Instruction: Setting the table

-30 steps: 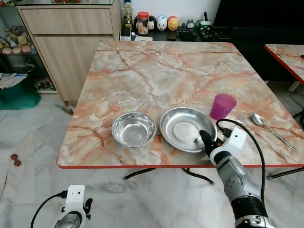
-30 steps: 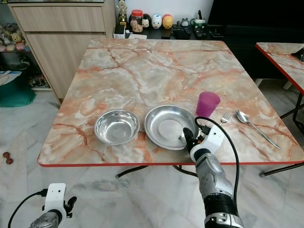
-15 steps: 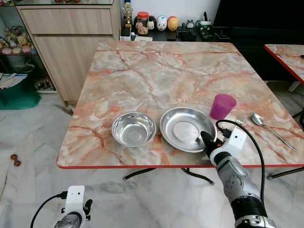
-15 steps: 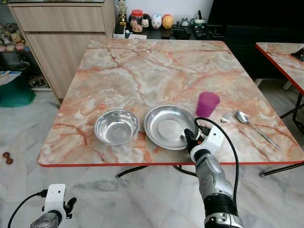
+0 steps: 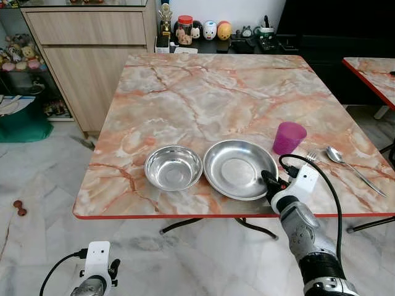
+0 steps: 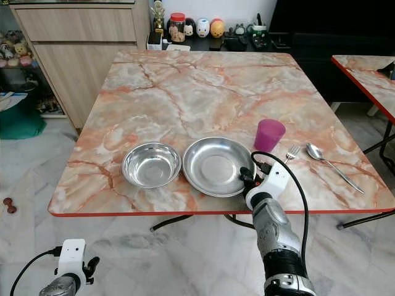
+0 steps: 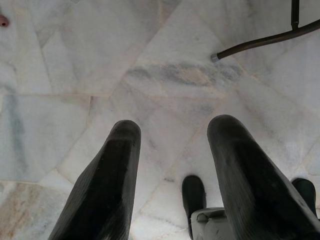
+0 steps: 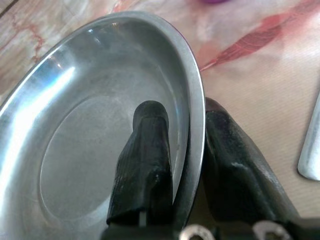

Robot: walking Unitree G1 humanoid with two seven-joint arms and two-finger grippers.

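the right gripper (image 8: pixel 187 150), fingers pinching the plate (image 5: pixel 237 169) rim, has slid it left until it nearly touches the bowl (image 5: pixel 173 167) on the worktop (image 5: pixel 216 92); placement looks not yet settled. left gripper (image 7: pixel 172 165) hangs spread.

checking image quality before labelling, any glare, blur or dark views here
Eye views: sharp and evenly lit, with soft highlights inside the steel plate and bowl. Right wrist view: bright glare along the plate's rim, the right gripper fingers close and soft-focused. Left wrist view: well lit, the left gripper fingers blurred, floor sharper.
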